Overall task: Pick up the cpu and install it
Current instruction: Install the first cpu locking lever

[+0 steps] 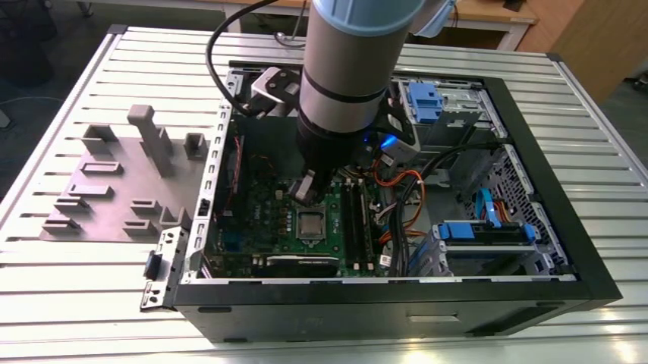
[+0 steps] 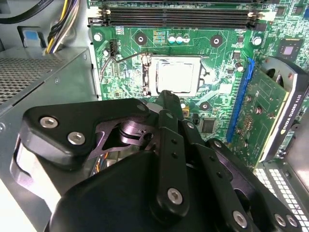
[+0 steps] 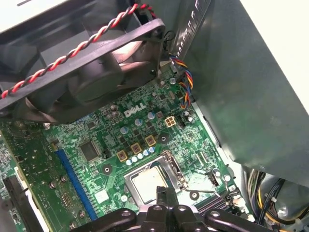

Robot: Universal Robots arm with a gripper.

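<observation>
The cpu [image 2: 176, 77] is a dull silver square lying flat inside the socket frame [image 2: 150, 72] on the green motherboard [image 2: 222, 63]. The first wrist view shows the cpu [image 3: 146, 183] in the same frame. In the exterior view the socket [image 1: 309, 222] sits mid-board inside the open computer case. My gripper [image 1: 303, 189] hangs just above the socket, a little toward the case's back. Its black fingers meet at their tips in both wrist views, gripper [image 2: 166, 95] and gripper [image 3: 161, 193], shut with nothing between them and close to the socket's edge.
A black fan [image 3: 91, 72] with twisted red-black wires hangs close over the board. Memory slots [image 2: 178, 17] and a graphics card [image 2: 275, 111] flank the socket. Blue drive bays [image 1: 486, 231] and cables [image 1: 405, 189] fill the case's right side. A grey fixture tray [image 1: 121, 182] lies outside.
</observation>
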